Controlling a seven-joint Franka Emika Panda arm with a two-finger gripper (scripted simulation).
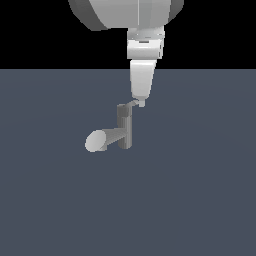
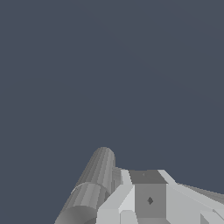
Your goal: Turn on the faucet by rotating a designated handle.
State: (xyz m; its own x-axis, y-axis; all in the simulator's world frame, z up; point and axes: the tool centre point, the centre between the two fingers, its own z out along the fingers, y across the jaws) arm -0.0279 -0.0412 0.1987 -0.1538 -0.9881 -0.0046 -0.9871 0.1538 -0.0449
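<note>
The faucet (image 1: 125, 131) is a small grey upright post on the dark floor. Its thick light-grey spout (image 1: 98, 140) points toward the exterior view's left. The handle (image 1: 131, 104) is a thin lever reaching from the post's cap toward the exterior view's right. My gripper (image 1: 141, 103) hangs straight down, and its tip meets the lever's outer end. The fingers look pressed together with nothing between them. In the wrist view the faucet's cylindrical body (image 2: 94, 181) runs beside my gripper (image 2: 149, 200). The handle is not clear there.
A flat dark blue-grey floor (image 1: 200, 200) surrounds the faucet on all sides. The large white arm links (image 1: 125, 12) hang above the faucet at the top of the exterior view.
</note>
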